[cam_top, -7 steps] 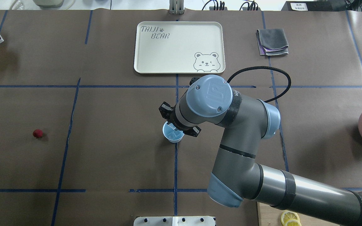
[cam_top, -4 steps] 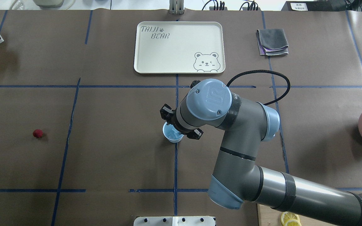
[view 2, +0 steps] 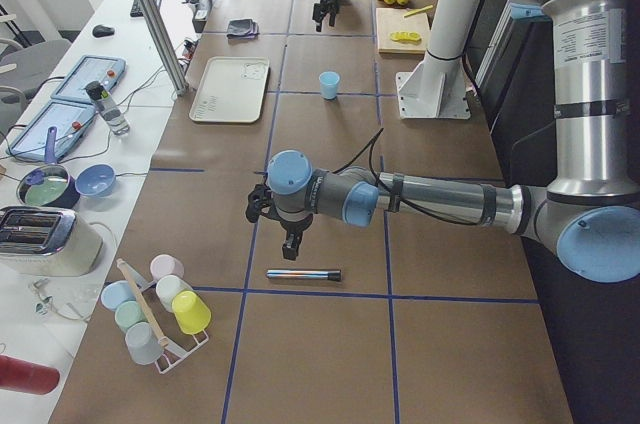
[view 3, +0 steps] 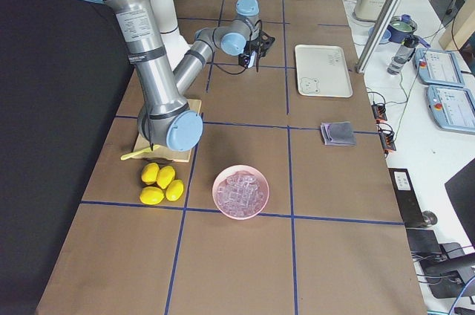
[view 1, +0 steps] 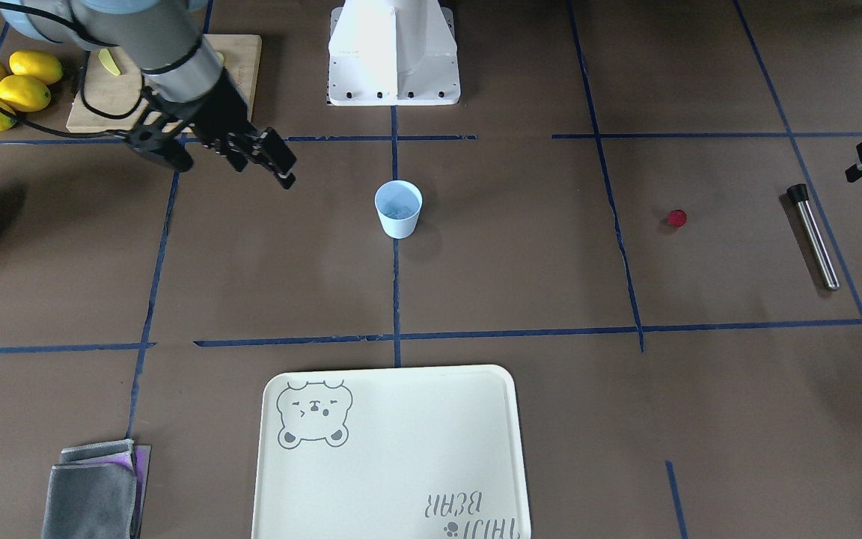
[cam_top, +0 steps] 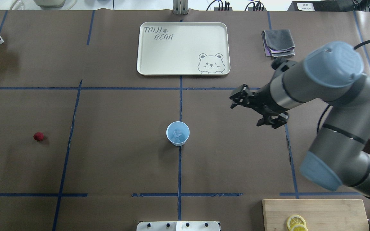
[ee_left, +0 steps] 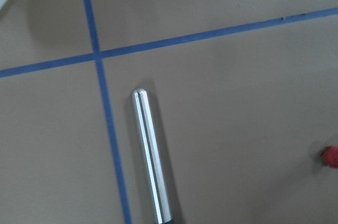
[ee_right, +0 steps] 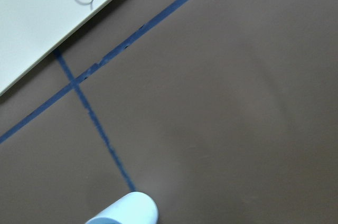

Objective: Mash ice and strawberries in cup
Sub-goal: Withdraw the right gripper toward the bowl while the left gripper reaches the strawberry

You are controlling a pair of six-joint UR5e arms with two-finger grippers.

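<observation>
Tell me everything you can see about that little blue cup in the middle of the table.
The cup is a small, plain light-blue tumbler, plastic-looking, handleless, tapering to its base. It stands upright on the brown table cover, on a blue tape line, with clear ice chunks inside. Nothing else touches it.

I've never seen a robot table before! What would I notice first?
The big gray-and-blue right arm looming over the right side of the table in the overhead view. Then the little blue cup standing alone mid-table with ice inside, and one tiny red strawberry far off to its left.
</observation>
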